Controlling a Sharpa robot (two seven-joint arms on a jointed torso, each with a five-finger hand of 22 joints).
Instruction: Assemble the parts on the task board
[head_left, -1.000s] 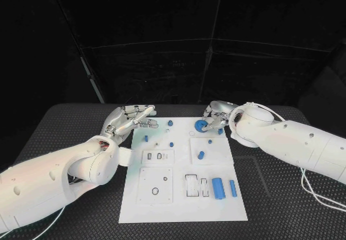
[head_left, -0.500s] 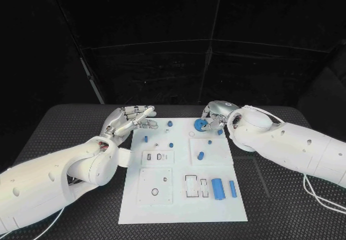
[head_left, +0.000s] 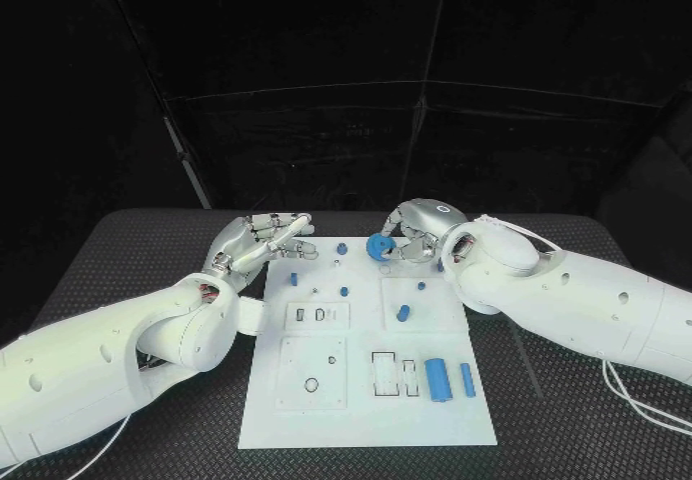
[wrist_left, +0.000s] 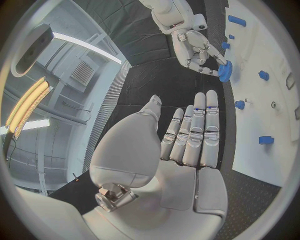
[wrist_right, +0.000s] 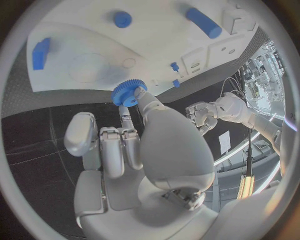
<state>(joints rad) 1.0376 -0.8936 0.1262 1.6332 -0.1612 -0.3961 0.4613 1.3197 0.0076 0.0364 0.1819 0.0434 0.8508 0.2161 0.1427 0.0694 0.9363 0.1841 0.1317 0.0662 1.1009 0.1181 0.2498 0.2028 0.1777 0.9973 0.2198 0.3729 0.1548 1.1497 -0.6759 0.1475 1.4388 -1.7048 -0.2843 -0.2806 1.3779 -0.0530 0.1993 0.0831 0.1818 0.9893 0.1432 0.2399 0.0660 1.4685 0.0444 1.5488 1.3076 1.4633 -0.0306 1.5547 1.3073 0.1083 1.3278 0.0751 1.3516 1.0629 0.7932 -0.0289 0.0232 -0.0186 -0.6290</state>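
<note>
The white task board (head_left: 368, 410) lies in the middle of the table. My right hand (head_left: 414, 232) hovers over its far edge and pinches a blue gear (head_left: 381, 247) between thumb and fingertip, clear of the board. The right wrist view shows the gear (wrist_right: 128, 93) at the fingertips, just off the board (wrist_right: 156, 55). My left hand (head_left: 260, 240) is held open with straight fingers beside the board's far left corner, holding nothing. From the left wrist, the left hand (wrist_left: 187, 145) points toward the right hand (wrist_left: 195, 50) and its gear (wrist_left: 225, 71).
On the board, a thick blue cylinder (head_left: 436, 377) and a thinner one (head_left: 467, 377) lie near right. Small blue pieces (head_left: 340, 245), (head_left: 291, 277), (head_left: 402, 312) stand farther back. Black matting (head_left: 577, 400) surrounds the board.
The right hand has raised the blue gear off the board's far part and carried it a little to the left. The left hand has stayed still.
</note>
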